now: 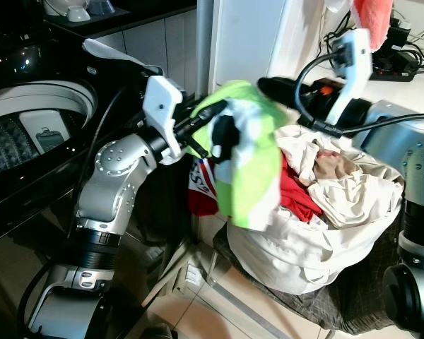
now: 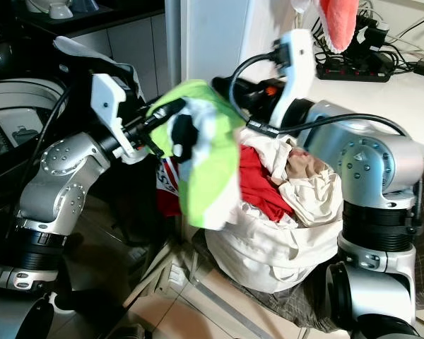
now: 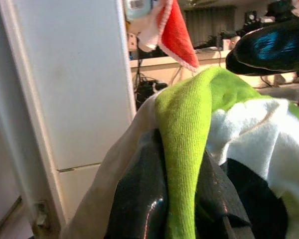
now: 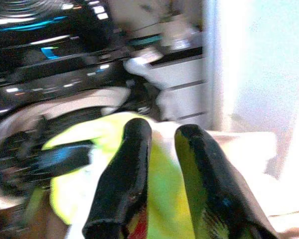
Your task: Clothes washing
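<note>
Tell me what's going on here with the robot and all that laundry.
The robot is holding a lime-green and white garment up above a heaped laundry bag. Its left hand pinches one edge of the garment and its right hand grips the other side. The open washing machine sits on the robot's left, not yet loaded with it.

A bright green and white shirt [image 1: 251,152] with a black patch hangs in the air, all bunched up, above the pile of clothes. Below it sits a big heap of washing [image 1: 325,212]: cream and white cloth with a red piece [image 1: 297,194] in the middle. The washing machine [image 1: 35,134] stands open to the robot's left.
</note>
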Robot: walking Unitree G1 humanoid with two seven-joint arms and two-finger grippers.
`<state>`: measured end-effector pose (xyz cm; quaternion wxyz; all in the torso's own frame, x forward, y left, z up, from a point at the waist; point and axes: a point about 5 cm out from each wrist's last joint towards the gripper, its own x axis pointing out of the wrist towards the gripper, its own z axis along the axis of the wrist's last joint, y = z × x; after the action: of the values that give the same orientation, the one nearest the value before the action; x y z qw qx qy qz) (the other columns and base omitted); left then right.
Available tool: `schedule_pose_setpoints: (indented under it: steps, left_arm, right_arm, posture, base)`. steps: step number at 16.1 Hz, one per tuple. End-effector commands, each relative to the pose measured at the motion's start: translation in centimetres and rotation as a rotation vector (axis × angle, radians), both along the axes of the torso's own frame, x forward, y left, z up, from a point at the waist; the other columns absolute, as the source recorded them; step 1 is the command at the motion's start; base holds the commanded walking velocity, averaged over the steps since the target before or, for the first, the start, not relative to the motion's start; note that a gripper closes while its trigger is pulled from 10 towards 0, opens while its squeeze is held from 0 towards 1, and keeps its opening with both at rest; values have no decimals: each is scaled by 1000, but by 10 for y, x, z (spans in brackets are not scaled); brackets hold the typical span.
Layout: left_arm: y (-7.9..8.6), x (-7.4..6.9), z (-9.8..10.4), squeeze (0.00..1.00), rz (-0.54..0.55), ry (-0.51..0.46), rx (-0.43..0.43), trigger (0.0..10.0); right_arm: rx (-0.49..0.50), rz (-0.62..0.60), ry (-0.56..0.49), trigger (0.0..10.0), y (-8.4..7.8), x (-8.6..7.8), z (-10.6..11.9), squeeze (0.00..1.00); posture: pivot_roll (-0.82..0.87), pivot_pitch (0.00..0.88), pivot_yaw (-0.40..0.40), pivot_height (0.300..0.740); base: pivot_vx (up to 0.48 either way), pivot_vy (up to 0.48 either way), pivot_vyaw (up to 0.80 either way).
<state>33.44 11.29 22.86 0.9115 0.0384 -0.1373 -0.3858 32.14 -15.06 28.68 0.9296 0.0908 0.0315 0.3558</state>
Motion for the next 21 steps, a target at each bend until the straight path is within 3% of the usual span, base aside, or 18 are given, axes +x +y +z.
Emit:
schedule_pose_setpoints:
  steps: [1, 4, 5, 6, 7, 9, 10, 11, 12, 17, 21]
  left_arm:
    - [-2, 3, 16, 0, 22, -63, -33, 0]
    - [2, 7, 18, 0, 89, -68, -97, 0]
    - [7, 9, 23, 0, 126, -53, -208, 0]
    - [9, 10, 25, 0, 135, -47, -250, 0]
    - [9, 9, 30, 0, 99, -20, -375, 0]
    - [7, 8, 36, 0, 56, 5, -487, 0]
    - [3, 5, 45, 0, -32, 31, -609, 0]
    - [1, 2, 48, 0, -75, 48, -665, 0]
    - [-2, -2, 53, 0, -169, 99, -766, 0]
    - [-9, -13, 55, 0, -346, 187, -854, 0]
    - [-10, -29, 61, 0, -571, 274, -921, 0]
  right_arm:
    - [-4, -171, -8, 10000, -21, 9, -4, 0]
    - [-7, -424, -52, 10000, -50, 21, -1, 0]
    - [-54, -520, -72, 10000, -61, 23, 0, 0]
    - [-68, -546, -75, 10000, -64, 23, -1, 0]
    - [-233, -569, -88, 10000, -70, 20, -13, 0]
    - [-339, -540, -85, 10000, -69, 16, -28, 0]
    - [-364, -464, -83, 10000, -66, 11, -41, 0]
    - [-378, -418, -89, 10000, -63, 8, -46, 0]
    - [-438, -293, -121, 10000, -57, 0, -58, 1000]
    - [-332, -102, -187, 10000, -49, -13, -70, 1000]
    - [-536, -4, -344, 10000, -52, -17, -87, 1000]
  posture:
    - [4, 0, -27, 740]
    - [2, 0, -34, 740]
    - [-7, 0, -26, 740]
    - [-7, 0, -26, 740]
    - [-11, 0, -18, 740]
    - [-11, 0, -18, 740]
    - [-13, 0, -15, 740]
    - [-13, 0, -15, 740]
    - [-16, 0, -15, 740]
    - [-13, 0, -18, 740]
    - [-11, 0, -16, 740]
  base:
    - [0, 0, 0]
    - [0, 0, 0]
    - [0, 0, 0]
    - [0, 0, 0]
    - [0, 0, 0]
    - [0, 0, 0]
    - [0, 0, 0]
    - [0, 0, 0]
    - [0, 0, 0]
    - [0, 0, 0]
    - [0, 0, 0]
